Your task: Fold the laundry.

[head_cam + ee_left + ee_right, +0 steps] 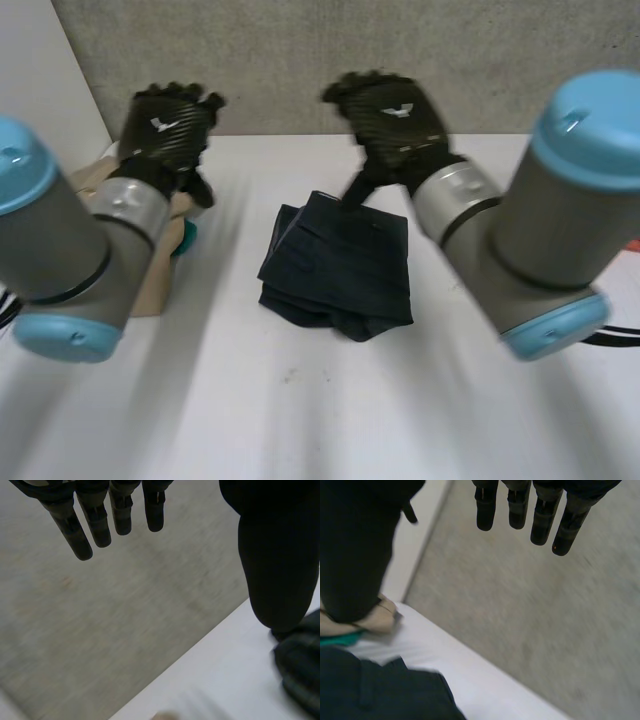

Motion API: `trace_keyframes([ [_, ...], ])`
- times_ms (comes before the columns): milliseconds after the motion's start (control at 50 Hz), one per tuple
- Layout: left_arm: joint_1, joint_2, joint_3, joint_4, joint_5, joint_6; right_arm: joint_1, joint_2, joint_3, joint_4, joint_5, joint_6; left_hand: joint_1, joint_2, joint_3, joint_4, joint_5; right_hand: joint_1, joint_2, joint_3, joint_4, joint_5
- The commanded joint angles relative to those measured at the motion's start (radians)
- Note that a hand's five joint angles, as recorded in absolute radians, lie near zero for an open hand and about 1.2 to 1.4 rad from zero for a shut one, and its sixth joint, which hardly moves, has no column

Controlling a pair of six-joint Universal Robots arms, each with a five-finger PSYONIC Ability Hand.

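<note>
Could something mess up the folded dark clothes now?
Maybe. The right hand is open with its thumb well above the dark folded cloth, but it might snag a layer if it came down. The left arm sits beside the beige pile at the table side and could nudge it off.

I see a white table (300, 420) that runs back to a rough grey wall (300, 60). At the left side a white wall (40, 70) meets it in a corner. The light on the table is uneven.
</note>
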Motion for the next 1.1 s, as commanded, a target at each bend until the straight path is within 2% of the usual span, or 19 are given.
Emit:
trace_keyframes([
  [20,-0.153,-0.243,0.31,-0.16,0.116,-0.044,-0.116,0.075,-0.107,0.253,0.065,0.121,0.001,0.012,0.001,0.01,0.01,-0.042,-0.046,-0.04,-0.062,-0.07],
  [180,-0.204,-0.51,0.607,-0.327,0.12,-0.047,-0.147,0.209,-0.178,0.328,0.051,0.153,0.001,0.012,0.001,0.01,0.01,-0.042,-0.046,-0.04,-0.062,-0.07],
  [260,-0.205,-0.593,0.69,-0.408,0.104,-0.044,-0.145,0.264,-0.195,0.353,0.039,0.158,0.004,0.015,0.004,0.013,0.013,-0.042,-0.046,-0.04,-0.062,-0.07],
  [320,-0.204,-0.613,0.704,-0.45,0.074,-0.037,-0.136,0.302,-0.216,0.365,0.037,0.159,0.012,0.024,0.013,0.022,0.022,-0.042,-0.046,-0.04,-0.062,-0.07],
  [400,-0.198,-0.624,0.701,-0.488,-0.013,0.002,-0.127,0.353,-0.261,0.373,0.035,0.158,0.036,0.047,0.036,0.045,0.045,-0.042,-0.046,-0.04,-0.062,-0.07],
  [480,-0.196,-0.622,0.651,-0.513,-0.09,0.127,-0.101,0.406,-0.327,0.391,0.034,0.158,0.048,0.059,0.048,0.057,0.057,-0.042,-0.046,-0.04,-0.062,-0.07],
  [580,-0.195,-0.629,0.599,-0.51,-0.105,0.215,-0.067,0.488,-0.396,0.431,0.035,0.141,0.036,0.048,0.036,0.045,0.045,-0.042,-0.046,-0.04,-0.062,-0.07],
  [800,-0.193,-0.662,0.594,-0.499,-0.108,0.221,-0.059,0.595,-0.437,0.431,0.052,0.035,0.012,0.024,0.013,0.022,0.022,-0.042,-0.046,-0.04,-0.062,-0.07],
  [940,-0.195,-0.62,0.589,-0.47,-0.11,0.213,-0.061,0.569,-0.422,0.428,0.075,0.006,0.007,0.018,0.007,0.016,0.016,-0.042,-0.046,-0.04,-0.062,-0.07],
  [1100,-0.195,-0.448,0.588,-0.441,-0.096,0.157,-0.062,0.316,-0.277,0.308,0.08,-0.054,0.006,0.018,0.007,0.016,0.016,-0.042,-0.046,-0.04,-0.062,-0.07],
])
